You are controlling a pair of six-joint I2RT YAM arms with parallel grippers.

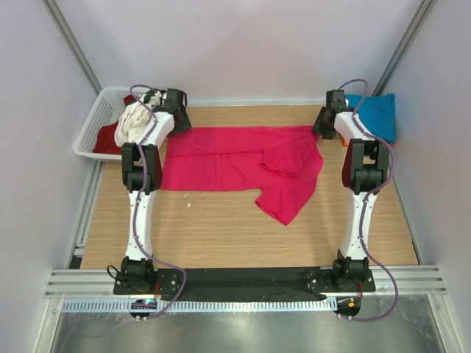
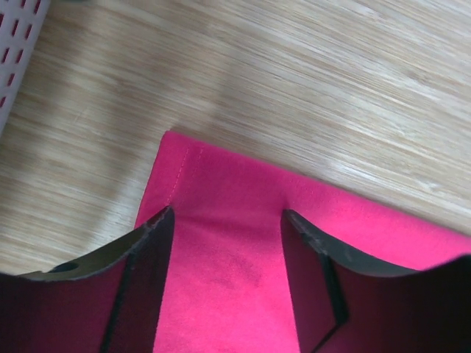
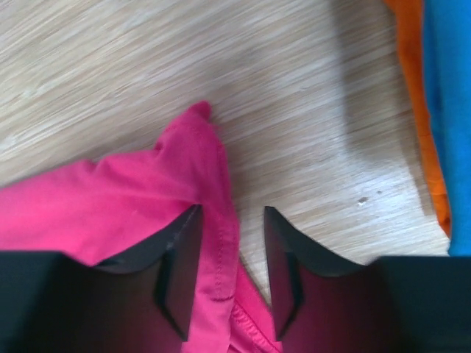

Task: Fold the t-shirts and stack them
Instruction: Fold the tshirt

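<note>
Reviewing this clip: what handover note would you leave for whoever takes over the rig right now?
Left pincer: open, over the far left corner of the pink t-shirt, nothing gripped.
Right pincer: open, straddling a hem at that shirt's far right corner.
The pink t-shirt lies across the table, partly folded, its right side bunched.
Done: a teal t-shirt on an orange t-shirt, stacked at far right.
Left: finish folding the pink one, stack it, then the white cloth and dark red cloth in the basket.
</note>
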